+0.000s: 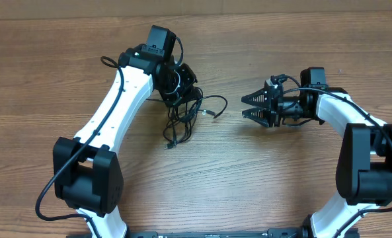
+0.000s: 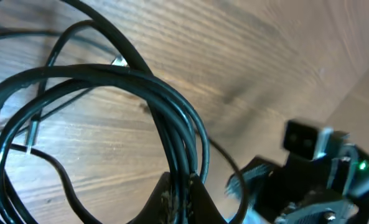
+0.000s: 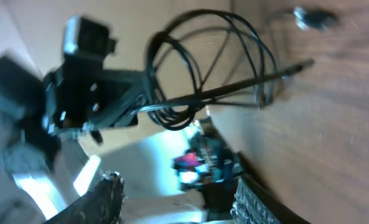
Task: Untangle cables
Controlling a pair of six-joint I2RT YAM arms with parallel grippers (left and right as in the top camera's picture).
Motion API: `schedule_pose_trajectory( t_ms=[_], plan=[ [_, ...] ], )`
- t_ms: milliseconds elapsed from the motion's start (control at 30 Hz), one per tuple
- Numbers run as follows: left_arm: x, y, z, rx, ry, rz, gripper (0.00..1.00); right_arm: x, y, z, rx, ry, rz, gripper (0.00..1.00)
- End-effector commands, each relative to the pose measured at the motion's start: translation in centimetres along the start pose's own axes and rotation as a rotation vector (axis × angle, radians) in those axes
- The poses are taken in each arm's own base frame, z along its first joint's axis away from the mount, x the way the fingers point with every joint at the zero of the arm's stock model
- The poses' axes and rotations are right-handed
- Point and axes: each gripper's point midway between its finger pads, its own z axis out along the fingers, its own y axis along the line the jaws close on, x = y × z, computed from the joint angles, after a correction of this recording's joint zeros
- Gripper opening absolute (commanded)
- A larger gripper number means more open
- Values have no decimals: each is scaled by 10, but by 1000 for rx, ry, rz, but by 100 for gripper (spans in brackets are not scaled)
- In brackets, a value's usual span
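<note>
Left gripper is clamped on the black cables, whose loose ends hang above the wooden table. Right gripper waits open nearby. Separation seems just beginning; next it should catch one free loop.

thin black cables, bunched loops, lifted

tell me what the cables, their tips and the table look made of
The cables look like rubber or plastic sheathing: black with a slight sheen, bending in smooth loops. The tips are probably metal: silver and bright. The table is wood or wood-look laminate: brown grain lines, matte; cannot tell which.
</note>
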Motion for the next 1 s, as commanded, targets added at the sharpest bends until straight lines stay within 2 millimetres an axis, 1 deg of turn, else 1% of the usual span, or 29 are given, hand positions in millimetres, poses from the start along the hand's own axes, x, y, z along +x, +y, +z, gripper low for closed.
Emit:
schedule_pose_trajectory(
  t_ms=[0,167,333,433,500,633,767,900,967],
  plan=[
    [3,-12,7,-17,-71,12,4,-2,-7,7,45,-11,263,56],
    [7,-27,14,-5,-108,150,4,-14,-18,7,110,-75,308,54],
    [18,-38,20,3,-106,359,4,-24,-28,4,164,-143,364,54],
    [21,-40,22,3,-104,402,4,-28,-28,4,168,-157,358,44],
    [21,-40,22,2,-103,401,4,-29,-29,4,174,-163,357,43],
    [20,-39,22,-5,-109,429,4,-29,-29,4,174,-164,357,47],
    [16,-33,22,-43,-131,430,4,-33,-34,2,200,-191,357,50],
    [19,-27,23,-63,-115,459,4,-34,-36,1,208,-198,356,51],
    [20,-23,23,-75,-106,468,4,-34,-36,1,210,-201,356,54]
  ],
)
